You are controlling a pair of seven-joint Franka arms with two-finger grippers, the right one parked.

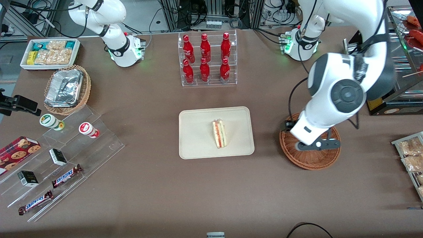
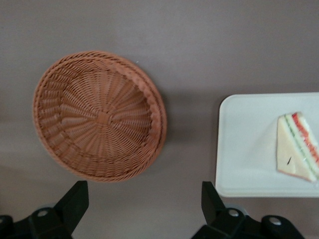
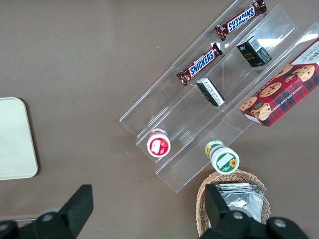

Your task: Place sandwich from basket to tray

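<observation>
The sandwich lies on the cream tray at the middle of the table; the left wrist view shows the sandwich on the tray too. The reddish-brown wicker basket stands beside the tray, toward the working arm's end, and is empty in the left wrist view. My left gripper hangs high over the basket's edge nearest the tray. In the left wrist view the gripper is open and empty, with bare table between its fingers.
A clear rack of red bottles stands farther from the camera than the tray. A stepped acrylic display, a tan wicker basket with foil container and a white snack bin lie toward the parked arm's end. A snack rack is near the basket.
</observation>
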